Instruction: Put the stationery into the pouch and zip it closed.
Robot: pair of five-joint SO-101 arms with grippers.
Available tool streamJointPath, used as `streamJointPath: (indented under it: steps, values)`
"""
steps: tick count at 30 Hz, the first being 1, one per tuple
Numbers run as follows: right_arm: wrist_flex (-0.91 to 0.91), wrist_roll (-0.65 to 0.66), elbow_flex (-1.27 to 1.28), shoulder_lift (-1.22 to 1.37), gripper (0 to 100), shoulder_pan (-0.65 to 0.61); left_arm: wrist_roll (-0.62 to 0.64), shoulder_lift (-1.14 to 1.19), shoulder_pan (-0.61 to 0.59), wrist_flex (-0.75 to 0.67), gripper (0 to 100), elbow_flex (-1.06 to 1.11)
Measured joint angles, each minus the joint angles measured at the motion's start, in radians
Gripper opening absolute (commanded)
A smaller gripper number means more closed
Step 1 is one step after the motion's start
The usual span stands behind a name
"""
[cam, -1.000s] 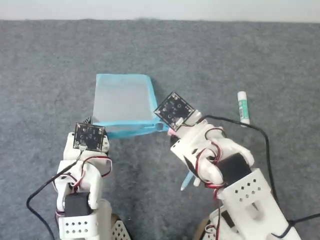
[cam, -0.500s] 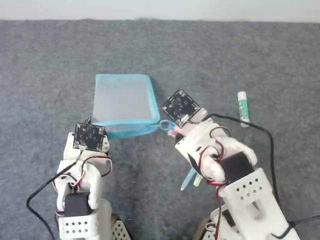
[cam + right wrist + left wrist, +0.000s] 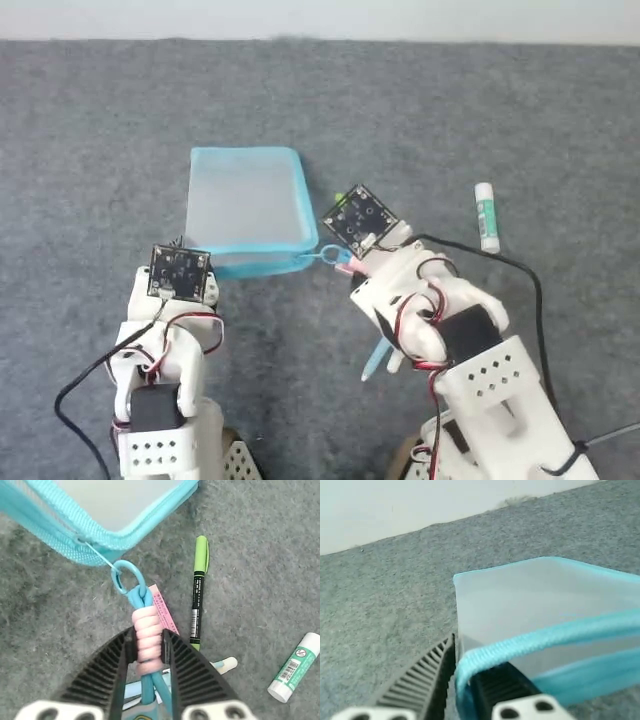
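The translucent pouch (image 3: 248,200) with teal trim has its near edge held up off the carpet. My left gripper (image 3: 462,666) is shut on the teal edge of the pouch (image 3: 545,605) at its near left corner. My right gripper (image 3: 148,637) is shut on the pink coiled zipper pull (image 3: 148,630), whose blue ring (image 3: 125,577) links to the slider at the pouch's (image 3: 115,505) near right corner. In the high view the right gripper (image 3: 342,258) sits just right of that corner. A green marker (image 3: 199,587), a glue stick (image 3: 487,217) and a blue pen (image 3: 378,358) lie on the carpet.
A pink flat piece (image 3: 164,611) and a white-capped pen (image 3: 224,665) lie by the right gripper. The glue stick (image 3: 295,667) lies apart, right of the right arm. A black cable (image 3: 500,255) loops beside that arm. Grey carpet (image 3: 500,110) stretches behind and to both sides.
My right gripper has drawn slightly right and away from the pouch with the zipper pull, so the blue ring and a green marker tip now show. The left arm has kept still.
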Motion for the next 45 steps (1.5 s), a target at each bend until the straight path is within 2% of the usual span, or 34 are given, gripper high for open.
streamJointPath:
  steps: [11, 19, 42, 45]
  values:
    - [0.006, 0.0, 0.0, 0.0, 1.3, -0.028, 0.0, 0.0, -0.008, -0.015, 1, 0.0]
    - [0.006, 0.0, 0.002, 0.0, 20.3, -0.025, 0.0, 0.0, -0.011, -0.015, 1, 0.0]
    - [0.012, -0.002, 0.002, 0.0, 20.6, -0.026, 0.035, 0.0, -0.02, -0.015, 1, 0.025]
    - [0.089, -0.002, -0.021, 0.0, 20.6, -0.02, 0.035, 0.0, -0.02, -0.015, 1, 0.025]
